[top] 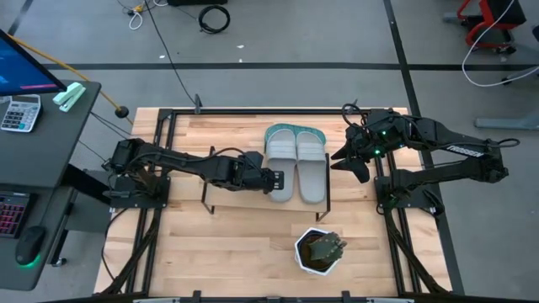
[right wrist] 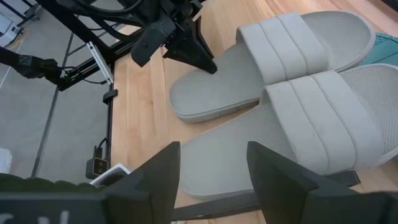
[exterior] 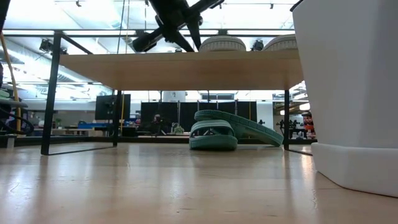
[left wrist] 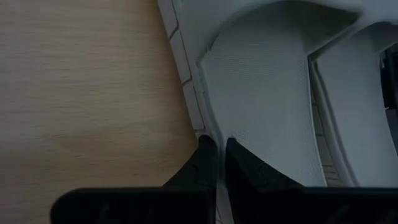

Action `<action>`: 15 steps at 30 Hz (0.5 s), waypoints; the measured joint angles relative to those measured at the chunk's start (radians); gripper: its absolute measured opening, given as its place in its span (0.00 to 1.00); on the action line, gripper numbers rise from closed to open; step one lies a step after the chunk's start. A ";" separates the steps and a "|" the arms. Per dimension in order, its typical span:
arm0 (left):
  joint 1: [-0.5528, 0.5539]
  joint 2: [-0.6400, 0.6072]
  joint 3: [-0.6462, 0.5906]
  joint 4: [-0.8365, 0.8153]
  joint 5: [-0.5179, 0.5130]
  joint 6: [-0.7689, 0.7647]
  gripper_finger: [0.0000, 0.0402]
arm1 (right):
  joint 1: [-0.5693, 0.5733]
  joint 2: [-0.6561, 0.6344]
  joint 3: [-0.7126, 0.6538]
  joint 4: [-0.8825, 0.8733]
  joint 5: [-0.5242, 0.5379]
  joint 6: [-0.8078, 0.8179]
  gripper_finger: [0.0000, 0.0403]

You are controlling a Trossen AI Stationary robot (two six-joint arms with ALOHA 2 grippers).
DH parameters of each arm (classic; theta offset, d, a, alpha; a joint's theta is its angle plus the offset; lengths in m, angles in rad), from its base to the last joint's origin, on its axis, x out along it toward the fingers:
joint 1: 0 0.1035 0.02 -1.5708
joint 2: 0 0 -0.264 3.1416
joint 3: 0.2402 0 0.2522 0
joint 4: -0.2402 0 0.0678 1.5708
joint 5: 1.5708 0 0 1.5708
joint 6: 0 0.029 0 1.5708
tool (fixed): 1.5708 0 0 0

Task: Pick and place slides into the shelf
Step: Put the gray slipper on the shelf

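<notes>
Two light grey slides lie side by side on the shelf board (top: 232,194): the left one (top: 281,168) and the right one (top: 312,168). Two teal slides (exterior: 214,134) rest on the tabletop under the board, one leaning on the other; in the high view only their far ends (top: 288,129) show. My left gripper (top: 276,179) is at the left grey slide's left edge, shut on it. My right gripper (top: 345,162) hovers open just right of the shelf, touching nothing, with both grey slides ahead of its fingers (right wrist: 208,168). My left gripper (left wrist: 221,149) has the left grey slide by the rim of its sole (left wrist: 214,127), on the slide's left side near the heel half. One finger (left wrist: 202,158) is outside the rim and one (left wrist: 245,165) on the footbed. They slant down from the table's left. The slide lies flat on the board.
A white hexagonal plant pot (top: 318,251) stands on the tabletop near the shelf's near right corner and looms large in the low view (exterior: 348,93). The board's left half is bare wood. Black frame rails run along the table's edges. A desk with a keyboard stands left.
</notes>
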 joint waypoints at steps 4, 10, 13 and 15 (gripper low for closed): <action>0.000 0.000 0.000 0.004 -0.008 0.002 0.10 | 0.000 0.000 0.000 0.000 0.000 0.000 0.48; -0.001 0.000 0.000 0.020 -0.023 0.022 0.23 | 0.000 0.000 0.000 0.000 0.000 0.000 0.48; -0.001 0.000 0.000 0.025 -0.024 0.029 0.28 | 0.000 0.000 0.000 0.000 0.000 0.000 0.48; -0.001 0.000 0.000 0.025 -0.025 0.030 0.31 | 0.000 0.000 0.000 0.000 -0.001 0.000 0.48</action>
